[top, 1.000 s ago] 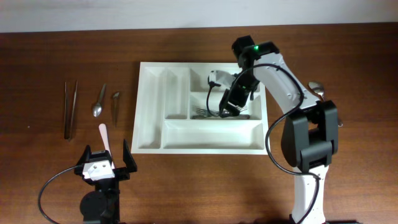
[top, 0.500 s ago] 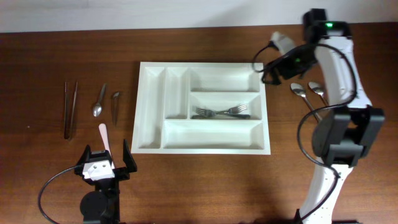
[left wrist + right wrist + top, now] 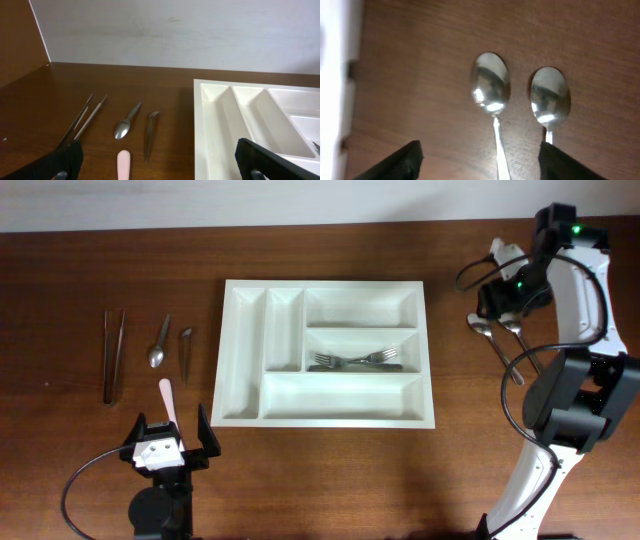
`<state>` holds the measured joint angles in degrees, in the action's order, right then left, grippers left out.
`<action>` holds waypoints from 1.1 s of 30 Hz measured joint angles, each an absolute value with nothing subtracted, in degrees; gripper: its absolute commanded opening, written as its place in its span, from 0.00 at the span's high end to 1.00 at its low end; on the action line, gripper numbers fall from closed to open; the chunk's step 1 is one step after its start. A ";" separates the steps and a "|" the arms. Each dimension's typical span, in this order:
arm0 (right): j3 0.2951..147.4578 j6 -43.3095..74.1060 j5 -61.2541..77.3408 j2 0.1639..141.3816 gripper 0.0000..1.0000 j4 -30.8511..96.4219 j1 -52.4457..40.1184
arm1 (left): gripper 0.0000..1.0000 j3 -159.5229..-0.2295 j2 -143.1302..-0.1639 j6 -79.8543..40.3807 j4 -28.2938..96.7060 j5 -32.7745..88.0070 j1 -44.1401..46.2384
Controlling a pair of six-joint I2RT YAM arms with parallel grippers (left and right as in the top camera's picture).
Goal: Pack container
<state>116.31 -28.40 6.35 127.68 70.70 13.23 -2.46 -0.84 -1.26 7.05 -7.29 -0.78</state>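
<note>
On the desk [image 3: 60,280], far left: long tweezers [image 3: 113,355], a small spoon [image 3: 159,346], a short metal tool [image 3: 186,345], and just near of these a pink-handled piece [image 3: 166,393]. At the near edge, the left gripper [image 3: 172,432], fingers spread wide, holding nothing. Best left parked for now.

Mid-desk, lying flat: the container [image 3: 340,397], with two forks [image 3: 355,360] in the middle long compartment and every other compartment bare.

Right of it and well apart: the right gripper [image 3: 485,162], hovering over two spoons [image 3: 480,327] lying side by side, bowls toward the far edge. Fingers wide apart, nothing between them.

Probable step: picking up a spoon.
- Take the left spoon [image 3: 491,85], the one nearer the container.
- Centre over the handle, not the bowl, and turn the wrist so the fingers straddle it crosswise.
- Lower until the pads reach the desk on both sides, close firmly, then lift straight up.
- Keep clear of the neighbouring spoon [image 3: 550,97], just beside and easily knocked.
- Lay the spoon lengthwise in a free long compartment.

Compared with a second ago: right gripper no longer down in the middle compartment over the forks. Half a second ago, passing the container's far right corner. Now out over the spoons. Forks unmoved, left side unchanged.
</note>
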 measured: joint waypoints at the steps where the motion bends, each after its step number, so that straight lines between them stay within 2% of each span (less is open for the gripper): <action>1: 114.21 -28.42 5.10 127.68 0.30 68.93 13.23 | 0.01 -2.46 -0.84 -1.23 7.05 -7.31 -0.80; 8: 102.54 -28.23 -0.27 127.76 0.34 60.49 13.30 | 0.01 -2.46 -0.84 -1.23 7.05 -7.31 -0.78; 11: 99.61 -28.23 -0.93 127.79 0.41 57.52 13.32 | 0.01 -2.46 -0.84 -1.23 7.05 -7.29 -0.78; 13: 97.93 -28.03 -1.10 127.79 0.48 56.01 13.32 | 0.01 -2.46 -0.84 -1.23 7.05 -7.29 -0.78; 14: 97.08 -27.92 -1.10 127.79 0.59 55.09 13.32 | 0.01 -2.46 -0.84 -1.26 7.05 -7.31 -0.80; 17: 95.44 -27.49 -0.91 127.42 0.71 52.42 13.32 | 0.01 -2.46 -0.84 -1.26 7.05 -7.29 -0.78; 21: 94.15 -27.14 -0.56 126.78 0.96 50.72 13.30 | 0.01 -2.46 -0.84 -1.26 7.05 -7.29 -0.78; 33: 97.10 -25.47 0.82 126.76 0.96 54.39 13.30 | 0.01 -2.46 -0.84 -1.26 7.05 -7.29 -0.80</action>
<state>97.10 -25.47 0.82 126.76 54.39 13.30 -2.46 -0.84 -1.26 7.05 -7.29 -0.80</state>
